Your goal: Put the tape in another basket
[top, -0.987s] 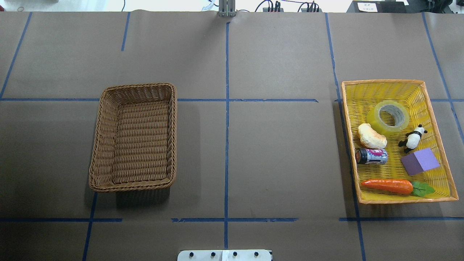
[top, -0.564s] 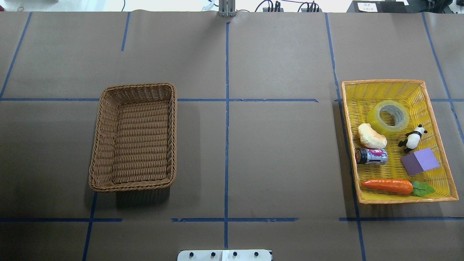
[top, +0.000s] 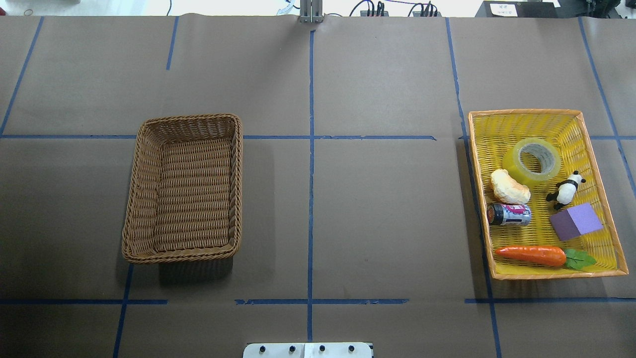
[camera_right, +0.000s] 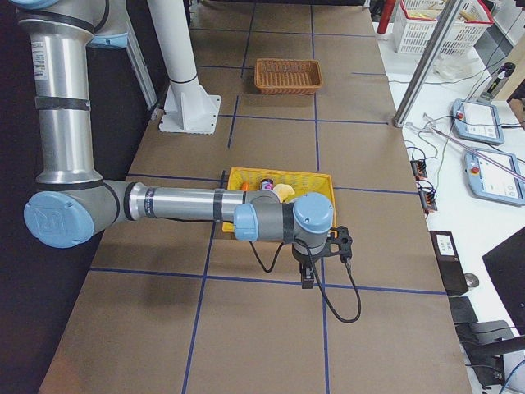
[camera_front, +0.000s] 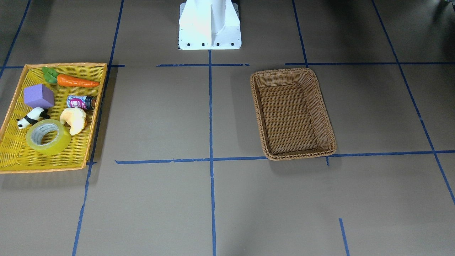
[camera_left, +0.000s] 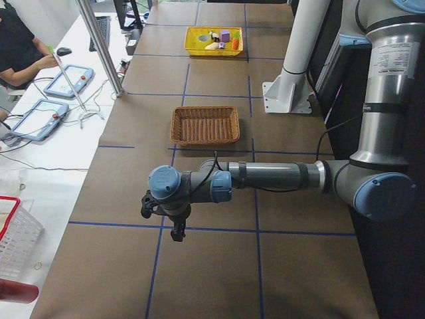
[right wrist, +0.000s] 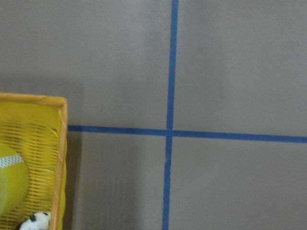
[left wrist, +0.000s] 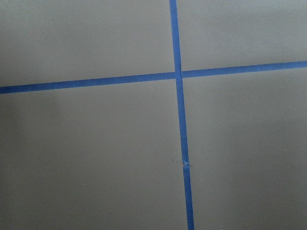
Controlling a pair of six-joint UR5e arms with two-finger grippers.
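The tape (top: 513,162), a yellow-green roll with a grey-white core, lies flat in the far part of a shallow yellow tray (top: 524,112) on the table's right. It also shows in the front view (camera_front: 64,140), and an edge of it shows in the right wrist view (right wrist: 9,182). The brown wicker basket (top: 181,118) stands empty on the left, but on the right in the front view (camera_front: 284,70). My left gripper (camera_left: 174,227) and right gripper (camera_right: 308,275) show only in the side views. Each hangs over bare table beyond its end of the layout. I cannot tell whether they are open or shut.
The tray also holds a croissant toy (top: 509,187), a panda figure (top: 565,191), a small can (top: 509,214), a purple block (top: 576,222) and a toy carrot (top: 531,255). The robot's white base (camera_front: 209,25) stands at the table's near middle edge.
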